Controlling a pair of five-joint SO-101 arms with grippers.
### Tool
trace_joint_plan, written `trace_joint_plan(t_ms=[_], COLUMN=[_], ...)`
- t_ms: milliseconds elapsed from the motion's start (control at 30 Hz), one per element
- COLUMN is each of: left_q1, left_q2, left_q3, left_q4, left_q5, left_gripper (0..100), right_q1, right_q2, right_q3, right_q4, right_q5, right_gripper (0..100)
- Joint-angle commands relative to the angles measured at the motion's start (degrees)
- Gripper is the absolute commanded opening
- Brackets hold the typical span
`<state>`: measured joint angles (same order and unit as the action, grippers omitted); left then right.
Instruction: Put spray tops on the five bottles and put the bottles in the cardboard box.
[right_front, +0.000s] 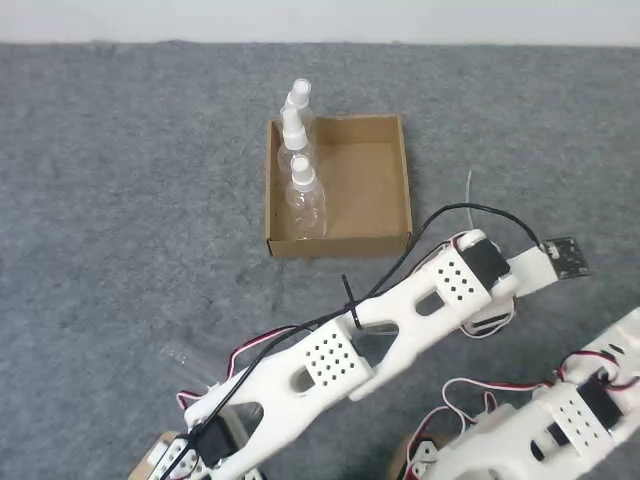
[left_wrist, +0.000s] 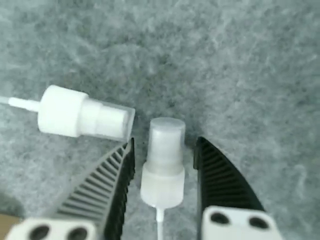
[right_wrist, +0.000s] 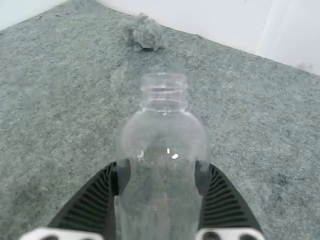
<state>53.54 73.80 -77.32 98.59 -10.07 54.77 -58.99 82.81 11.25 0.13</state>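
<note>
high view: the cardboard box (right_front: 385, 180) sits mid-carpet with open grey carpet (right_front: 120, 200) to its left, right and far side. three capped bottles (right_front: 305, 205) stand in a row along its left wall, and the rest of its floor is bare. i cannot tell whether the farthest one is inside the far wall. the left arm (right_front: 330, 355) stretches from near left to just right of the box's near corner and hides its own jaws. the right arm (right_front: 560, 415) is cut off at the near right edge. a faint clear shape (right_front: 185, 355) on the near-left carpet is too dim to name.

left wrist view: there are two spray tops. one spray top (left_wrist: 162, 160) lies between the jaws of the left gripper (left_wrist: 164, 144), which stand narrowly apart on either side of it. the other spray top (left_wrist: 82, 117) lies just beside it.

right wrist view: the right gripper (right_wrist: 161, 167) clamps one uncapped bottle (right_wrist: 162, 145) by its sides, with the bottle's base cut off. a lint clump (right_wrist: 145, 31) lies near the white wall (right_wrist: 200, 17).
</note>
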Motion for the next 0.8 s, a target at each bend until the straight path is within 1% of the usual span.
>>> trace_joint_plan(t_ms=[0,133,300,467,600,733,767], left_q1=[0.1,0.0,0.2,0.3,0.3,0.0,0.0], left_q2=[-8.5,-14.8,-14.4,-10.6,-8.4,-7.7,-7.9], left_q3=[7.3,14.8,17.5,15.1,11.2,8.9,8.9], left_q4=[2.2,2.1,-0.5,-1.9,0.1,1.9,2.0], left_q5=[-1.3,-1.5,-1.3,-1.4,-1.5,-1.6,-1.5], left_gripper=[18,18,18,13,9,1,1], right_q1=[1.9,2.2,2.2,2.2,2.2,2.2,2.2], right_q2=[-2.6,-2.6,-2.6,-2.6,-2.6,-2.6,-2.6], right_q3=[-1.0,-1.0,-1.1,-1.1,-1.2,-1.4,-1.4], right_q4=[-1.2,-1.2,-1.1,-1.0,-1.0,-1.0,-1.0], right_q5=[0.8,0.8,0.8,0.8,0.8,0.8,0.8], right_gripper=[6.5,6.5,6.5,6.5,6.5,6.5,6.5])
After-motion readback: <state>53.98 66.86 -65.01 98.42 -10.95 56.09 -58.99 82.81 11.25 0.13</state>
